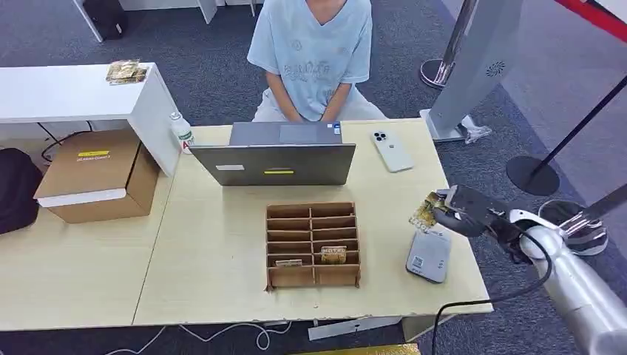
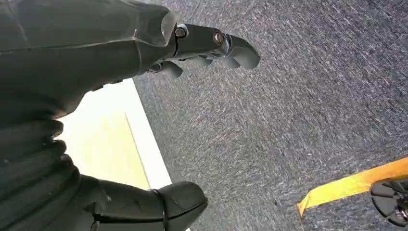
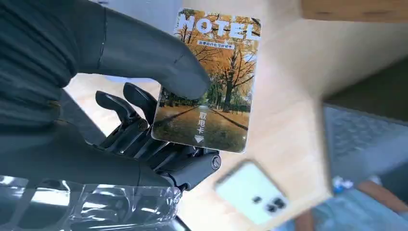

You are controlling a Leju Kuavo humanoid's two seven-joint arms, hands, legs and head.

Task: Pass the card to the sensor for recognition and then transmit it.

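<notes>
My right hand (image 1: 462, 209) hovers at the table's right edge and pinches a hotel card (image 1: 426, 211) with an autumn-tree picture. In the right wrist view the thumb presses the card (image 3: 211, 82) against the fingers (image 3: 144, 130). Just below the card on the table lies the grey sensor pad (image 1: 428, 256). Off the table, my left hand (image 2: 96, 96) hangs over the carpet beside the table edge, fingers apart and holding nothing.
A cardboard slot organizer (image 1: 313, 244) with cards stands mid-table. Behind it are an open laptop (image 1: 277, 157) and a white phone (image 1: 391, 150). A person (image 1: 314, 52) sits across the table. A cardboard box (image 1: 96, 174) and a bottle (image 1: 181, 133) are at the left.
</notes>
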